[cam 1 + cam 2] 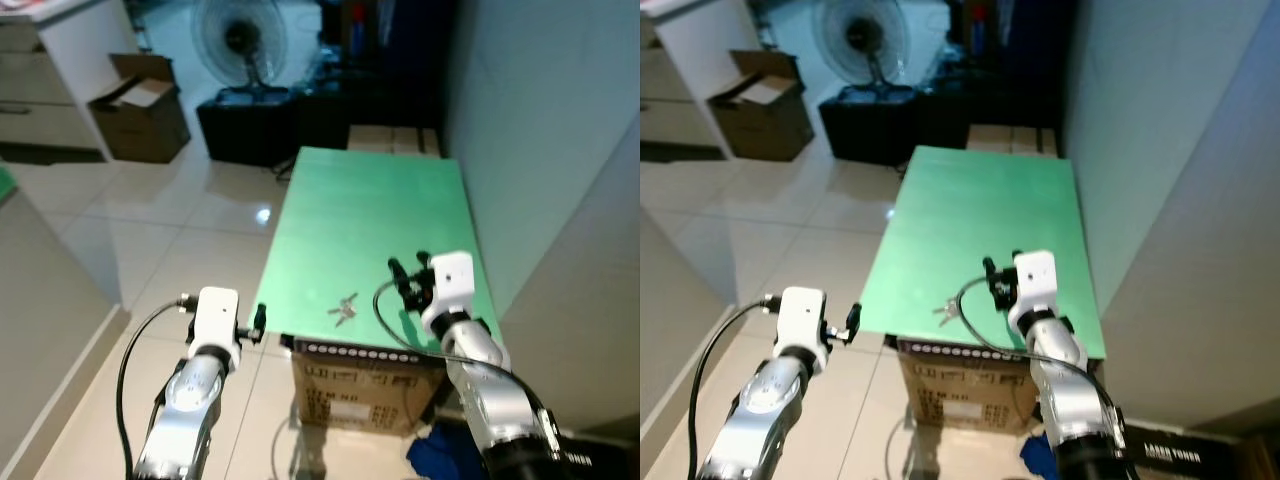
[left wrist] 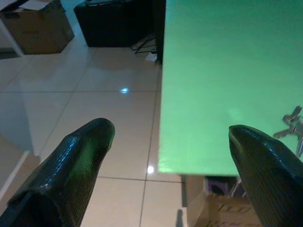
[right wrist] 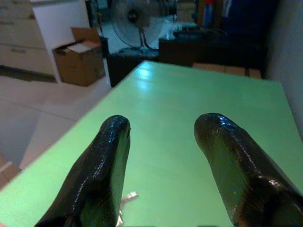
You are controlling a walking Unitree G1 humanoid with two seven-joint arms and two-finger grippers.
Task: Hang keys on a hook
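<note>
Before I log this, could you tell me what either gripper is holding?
Nothing: the left gripper and right gripper are open, and the keys lie on the table.

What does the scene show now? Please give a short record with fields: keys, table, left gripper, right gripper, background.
keys: lying flat on the table, near its front edge
table: green top, beside the wall
left gripper: open, off the table's front-left corner
right gripper: open, over the table, right of the keys
background: fan, cardboard box
</note>
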